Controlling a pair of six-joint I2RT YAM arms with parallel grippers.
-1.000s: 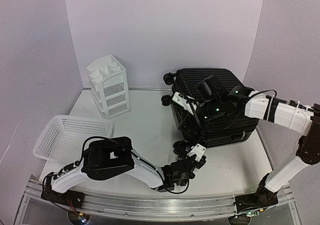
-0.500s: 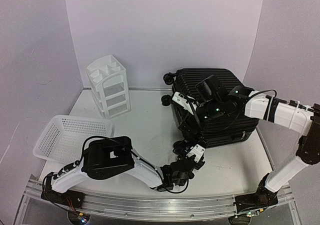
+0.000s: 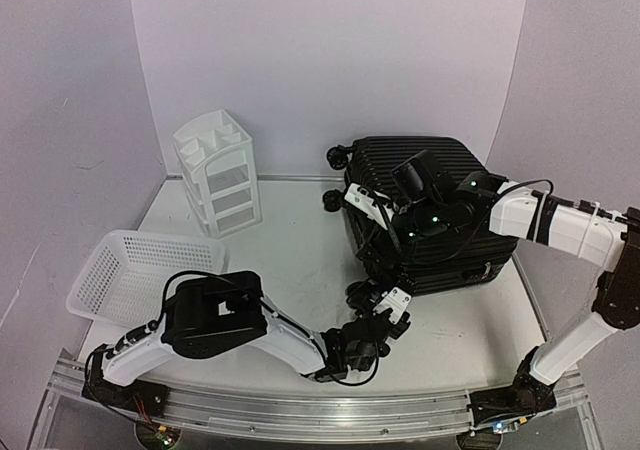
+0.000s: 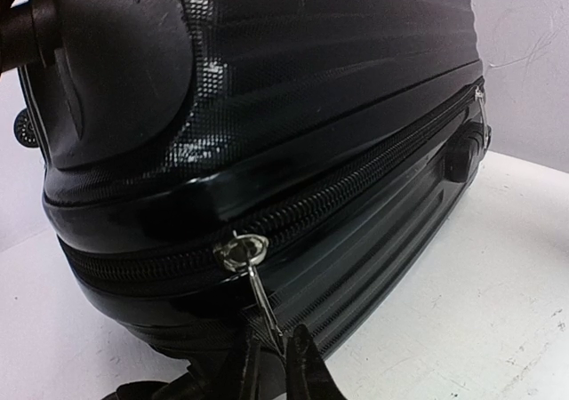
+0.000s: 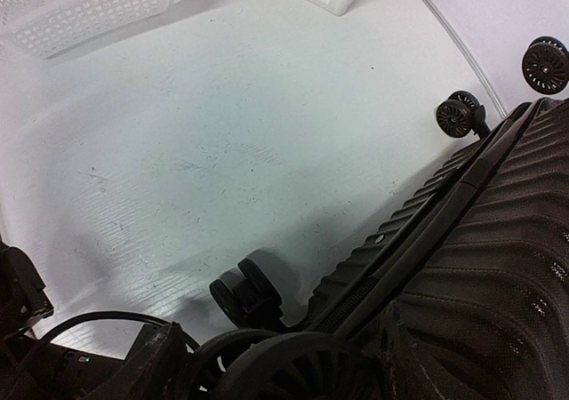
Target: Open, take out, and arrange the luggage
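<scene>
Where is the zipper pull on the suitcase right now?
The zipper pull hangs at the near-left corner of the suitcase, low in the left wrist view, its tip pinched in the left gripper just above the table.

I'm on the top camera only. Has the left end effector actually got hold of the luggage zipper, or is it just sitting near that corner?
Observer: It has hold of it. In the left wrist view, the left end effector pinches the thin metal zipper pull, which hangs from the slider.
Operator: Is any of the zipper undone yet?
Observer: No. The zipper teeth look closed along the whole visible seam of the luggage, on both sides of the slider.
</scene>
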